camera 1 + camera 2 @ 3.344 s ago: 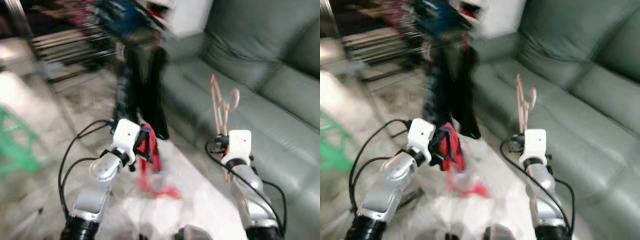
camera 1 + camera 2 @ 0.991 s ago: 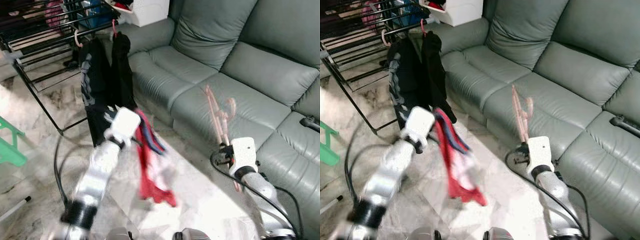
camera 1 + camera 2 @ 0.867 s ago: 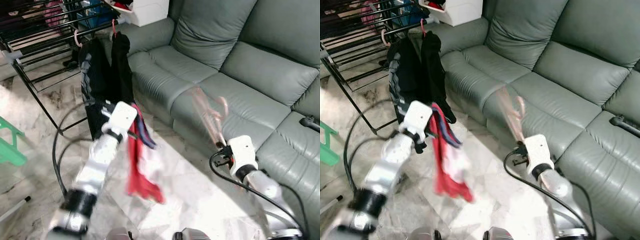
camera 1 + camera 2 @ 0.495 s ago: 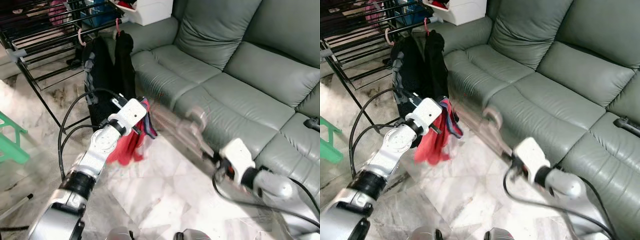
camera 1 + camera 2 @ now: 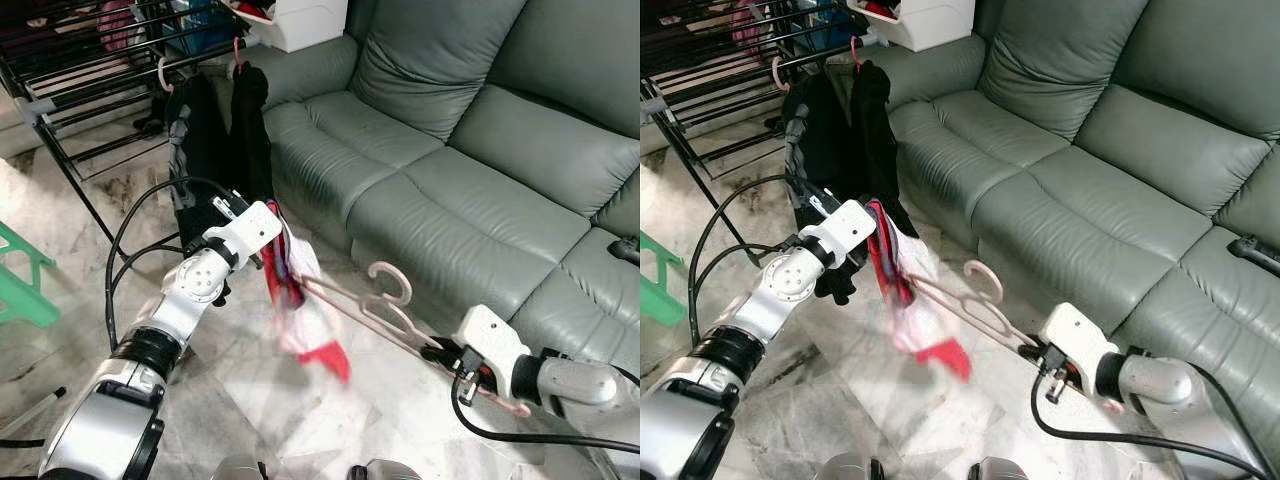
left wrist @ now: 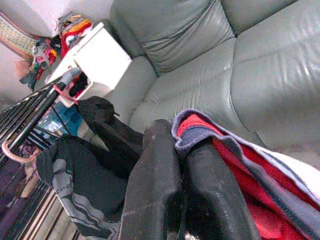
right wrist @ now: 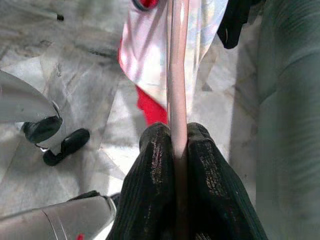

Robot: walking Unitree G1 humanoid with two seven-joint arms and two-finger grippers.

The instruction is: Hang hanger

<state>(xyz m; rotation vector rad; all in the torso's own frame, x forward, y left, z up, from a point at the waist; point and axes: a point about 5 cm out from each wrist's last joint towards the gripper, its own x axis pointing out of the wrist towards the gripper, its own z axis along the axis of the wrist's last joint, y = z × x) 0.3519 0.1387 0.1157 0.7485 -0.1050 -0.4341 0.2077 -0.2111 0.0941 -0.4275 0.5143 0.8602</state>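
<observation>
A home living room, pretty clearly: a big grey-green leather sofa (image 5: pixel 470 150) is spread across the right, a black clothes drying rack (image 5: pixel 90 70) hung with dark garments (image 5: pixel 215 140) is parked upper left, and marble-look floor tiles (image 5: pixel 330 400) are laid below.

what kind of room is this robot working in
Most likely a home living room used for drying laundry: a grey-green leather sofa, a black drying rack with dark clothes hanging from it, and a marble-patterned tile floor.

Rack (image 5: pixel 80 70) far left, sofa (image 5: pixel 480 130) right, hanger (image 5: pixel 380 305) btwn pincers.
</observation>
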